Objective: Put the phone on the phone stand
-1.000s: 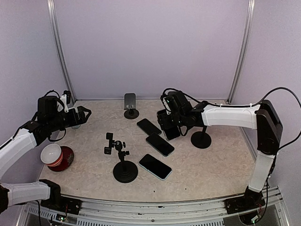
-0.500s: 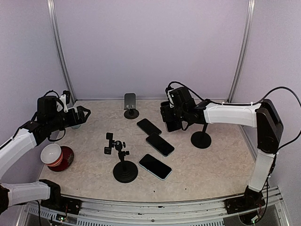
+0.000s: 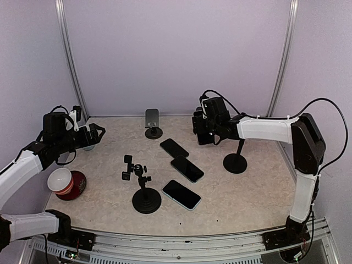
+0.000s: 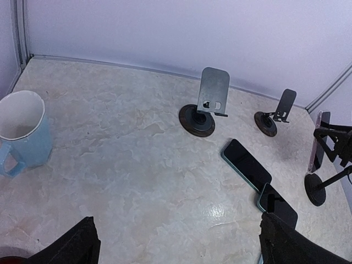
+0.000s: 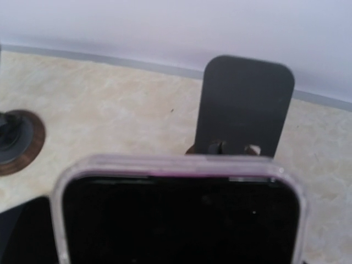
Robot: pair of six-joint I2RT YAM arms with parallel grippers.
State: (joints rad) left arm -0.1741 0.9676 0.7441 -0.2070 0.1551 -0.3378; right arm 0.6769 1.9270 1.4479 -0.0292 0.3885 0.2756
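My right gripper [image 3: 208, 127] is shut on a phone [image 3: 201, 133] in a clear pinkish case and holds it upright above the back of the table. In the right wrist view the phone [image 5: 179, 220] fills the lower frame. A dark grey phone stand [image 5: 245, 104] stands just behind its top edge. From the left wrist view, that small stand [image 4: 283, 104] sits near the back wall, left of the held phone [image 4: 318, 140]. My left gripper [image 3: 99, 133] hovers open at the left with nothing between its fingers [image 4: 71, 247].
A second grey stand [image 3: 152, 118] is at the back centre. Three phones [image 3: 187, 168] lie flat mid-table. A clamp mount on a round base [image 3: 144, 192] and a pole stand [image 3: 235, 163] rise from the table. Left side: red-and-white cup [image 3: 66, 182], pale blue mug [image 4: 22, 135].
The right gripper has carried the phone up and back to the right, away from the flat phones and toward the back wall. The left arm has not moved.
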